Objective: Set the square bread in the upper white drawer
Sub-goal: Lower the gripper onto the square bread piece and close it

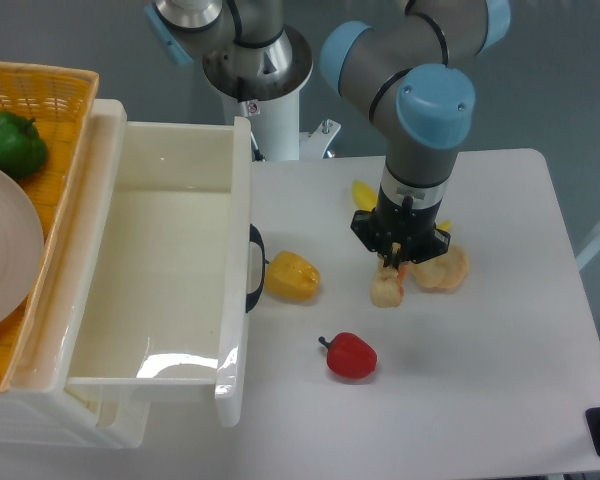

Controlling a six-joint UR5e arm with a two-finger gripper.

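From where I stand the gripper [394, 268] is above the square bread [386, 289], which sits on the surface beside a round bun [442, 270], though whether it has closed I cannot tell; I'd lift straight, clear of the bun, then swing left over the upper white drawer [170, 290].

I count 1 arm [420, 110] with 1 gripper [398, 262] on my feed. Breads: 2, meaning 1 square bread [386, 290] and 1 round bun [442, 270]. Peppers: 3, with 1 yellow pepper [291, 277], 1 red pepper [351, 356] and 1 green pepper [12, 145]. I see 1 open white drawer [170, 270], 1 orange basket [40, 90], 1 white plate [5, 250] and 1 table [480, 400].
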